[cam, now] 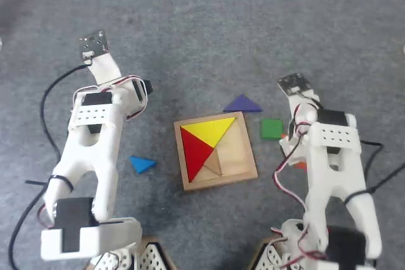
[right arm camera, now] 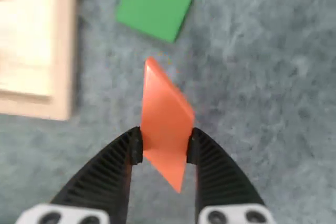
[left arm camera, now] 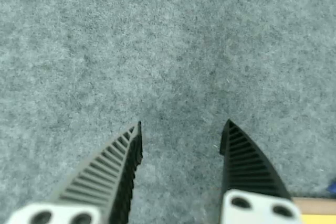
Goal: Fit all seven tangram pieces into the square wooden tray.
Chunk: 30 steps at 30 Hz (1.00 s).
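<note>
The square wooden tray [cam: 218, 180] lies mid-table with a yellow triangle [cam: 212, 129] and a red triangle [cam: 195, 150] fitted in it. My right gripper [right arm camera: 165, 134] is shut on an orange parallelogram [right arm camera: 164, 114], held over the carpet just right of the tray's wall [right arm camera: 63, 51]. A green square [right arm camera: 156, 4] lies just beyond the orange piece. A purple triangle [cam: 242, 104] rests behind the tray and a blue triangle [cam: 142, 164] lies to its left. Over bare carpet behind and left of the tray, my left gripper [left arm camera: 182, 124] is open and holds nothing.
Grey carpet covers the table. A corner of the tray [left arm camera: 313, 204] shows beside my left gripper. Both arm bases stand at the near edge, with cables trailing off to either side. Open carpet stretches along the far side.
</note>
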Available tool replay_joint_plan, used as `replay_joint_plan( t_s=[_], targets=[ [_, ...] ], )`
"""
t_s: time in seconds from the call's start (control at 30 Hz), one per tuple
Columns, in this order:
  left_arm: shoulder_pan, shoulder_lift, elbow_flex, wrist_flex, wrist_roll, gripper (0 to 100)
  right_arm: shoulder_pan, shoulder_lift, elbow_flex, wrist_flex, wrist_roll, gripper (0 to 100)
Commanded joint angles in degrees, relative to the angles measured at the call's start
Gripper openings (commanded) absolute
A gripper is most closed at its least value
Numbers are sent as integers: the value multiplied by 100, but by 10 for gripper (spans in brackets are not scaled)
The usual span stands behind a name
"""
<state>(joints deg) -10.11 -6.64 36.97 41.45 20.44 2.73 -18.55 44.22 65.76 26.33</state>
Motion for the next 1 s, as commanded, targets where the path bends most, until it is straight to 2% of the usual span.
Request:
replay_joint_plan(
  t_s=[0.0,0.1,0.17,0.37,0.63,0.97],
  targets=[
    [-26,-264,-119,9,-62,239,75,268,88,-840,246,191],
    [-26,-264,-119,9,-62,239,180,462,88,-1200,246,318],
    [-26,-264,-119,9,-62,239,418,479,88,-1297,255,355],
    [-26,-264,-119,9,-62,239,725,549,97,-1341,695,316],
    [-35,-264,-119,9,-62,239,418,699,105,-1701,642,316],
    [-35,-264,-119,9,-62,239,470,1455,-105,-2088,642,315]
  ],
)
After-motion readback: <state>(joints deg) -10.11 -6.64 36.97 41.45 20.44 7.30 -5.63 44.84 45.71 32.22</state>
